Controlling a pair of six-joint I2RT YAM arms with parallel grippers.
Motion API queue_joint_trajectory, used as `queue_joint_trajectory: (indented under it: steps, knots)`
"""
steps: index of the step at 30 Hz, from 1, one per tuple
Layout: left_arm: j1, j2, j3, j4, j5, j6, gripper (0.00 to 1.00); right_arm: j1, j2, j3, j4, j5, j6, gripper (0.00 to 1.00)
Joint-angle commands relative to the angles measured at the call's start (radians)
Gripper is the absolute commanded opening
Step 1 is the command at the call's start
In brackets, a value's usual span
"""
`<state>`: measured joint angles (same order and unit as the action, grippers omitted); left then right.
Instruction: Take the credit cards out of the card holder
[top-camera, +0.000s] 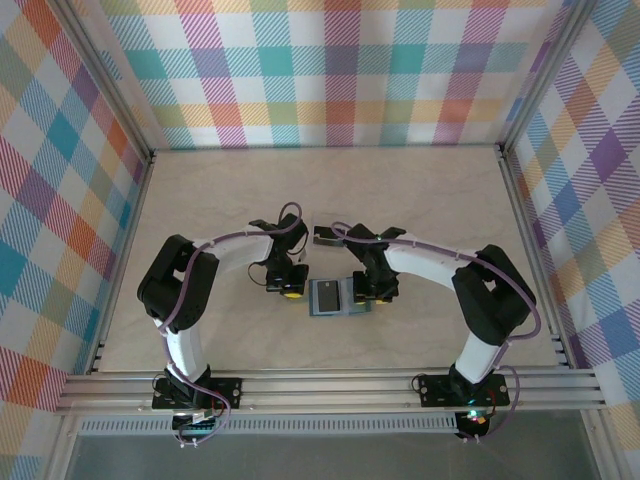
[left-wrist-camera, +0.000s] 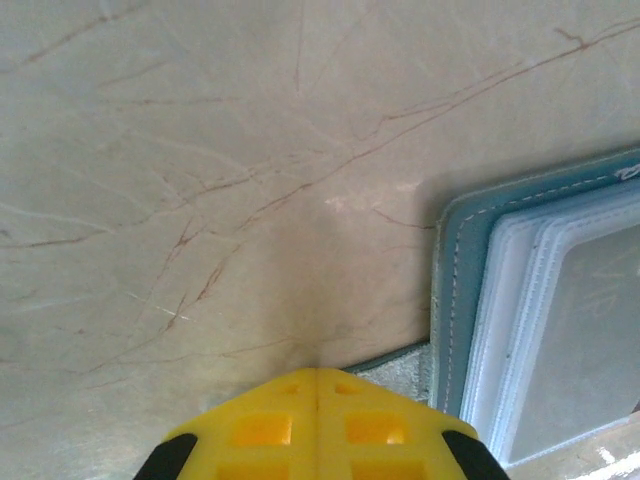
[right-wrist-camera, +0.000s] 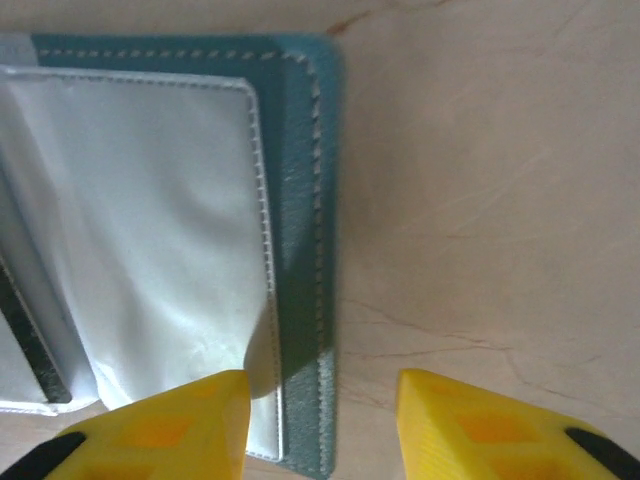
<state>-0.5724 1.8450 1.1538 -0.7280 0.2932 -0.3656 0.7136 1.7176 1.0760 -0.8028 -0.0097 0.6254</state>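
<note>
Card holder (top-camera: 332, 298) open flat — right claw (right-wrist-camera: 320, 388) spread astride its edge; left claw (left-wrist-camera: 317, 378) closed, empty.

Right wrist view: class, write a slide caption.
Open yellow fingers straddle the open teal wallet's stitched edge on the marbled table.

Tabletop (left-wrist-camera: 200, 150): stone-look, pale beige with thin reddish veins, smooth, low sheen; card holder (right-wrist-camera: 305, 200): teal, fine-grained leather-like skin, matt, pale stitching along its edge; inner sleeves (right-wrist-camera: 150, 220): milky see-through plastic, glossy, slightly wrinkled; left gripper (left-wrist-camera: 318, 390) and right gripper (right-wrist-camera: 320, 405): fingers of yellow plastic, matt, black at the base; walls (top-camera: 340, 70): plaid print, matt.
</note>
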Motion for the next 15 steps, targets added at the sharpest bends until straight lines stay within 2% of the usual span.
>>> queue_joint_trajectory:
  steps: [1, 4, 6, 15]
  knots:
    - [0.005, -0.03, 0.034, 0.003, 0.004, 0.006, 0.03, -0.003, -0.023, -0.025, 0.058, -0.102, 0.024, 0.39]
    - [0.005, -0.049, 0.027, 0.057, 0.062, -0.014, 0.03, -0.003, -0.026, -0.03, 0.074, -0.116, 0.034, 0.33]
    - [0.005, -0.058, 0.038, 0.054, 0.06, -0.012, 0.04, -0.003, -0.021, -0.021, 0.059, -0.118, 0.03, 0.31]
    - [-0.002, -0.101, 0.038, 0.121, 0.061, -0.054, 0.04, -0.006, -0.015, 0.024, 0.01, -0.087, 0.013, 0.33]
